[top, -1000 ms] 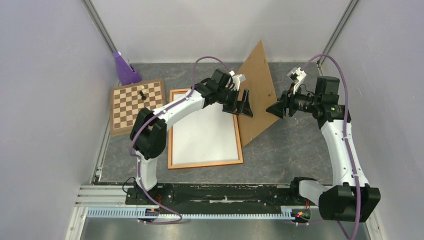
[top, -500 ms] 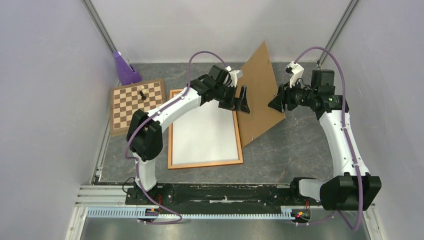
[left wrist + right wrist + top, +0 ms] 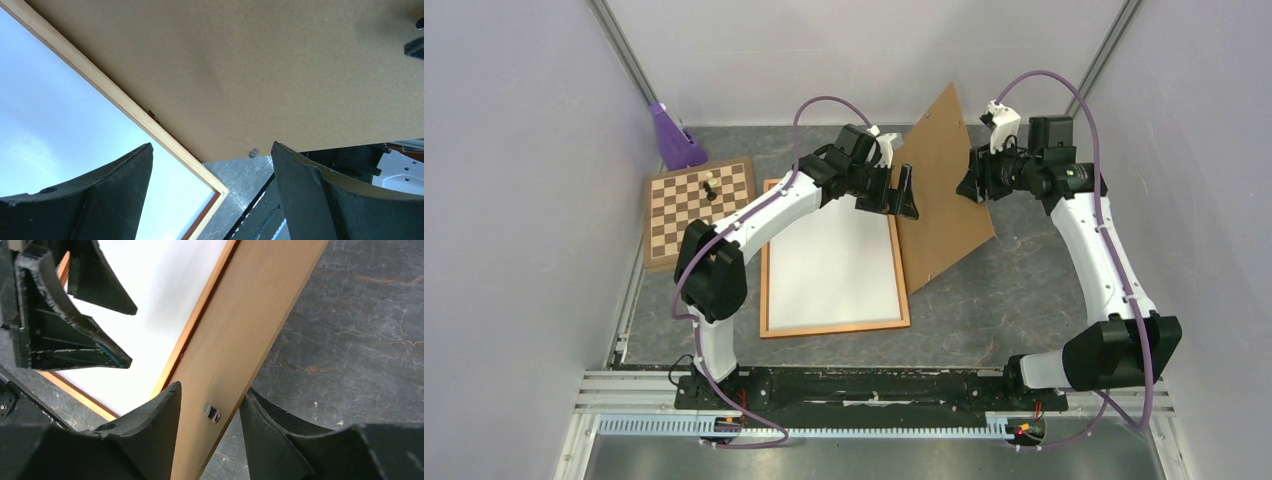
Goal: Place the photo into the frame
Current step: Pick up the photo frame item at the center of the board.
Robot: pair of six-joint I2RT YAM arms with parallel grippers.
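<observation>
At the far left corner stood one purple plastic wedge-shaped object (image 3: 674, 138), and next to it one checkered wooden chessboard (image 3: 686, 222) carrying chess pieces (image 3: 710, 187) too small to count. Centre-left, the frame (image 3: 834, 326), thin rails of orange-brown wood, lay flat on the dark marbled tabletop (image 3: 1024, 290). The photo (image 3: 829, 265) lay inside it, smooth white back upward.

The left arm reached forward and rightward in a long arc. The left gripper (image 3: 902, 195) hung above the frame's far right corner with its black wedge-shaped jaws spread wide and nothing between them.

Just to the right, one matt brown hardboard backing panel (image 3: 939, 215) stood tilted, overlapping the frame's right rail.

The right arm rose and bent leftward. The right gripper (image 3: 969, 185) straddled the panel's right edge at a small metal clip (image 3: 212, 412), one jaw on each face. I could not tell whether it had clamped.

Two arms, one frame, one photo, one panel.
</observation>
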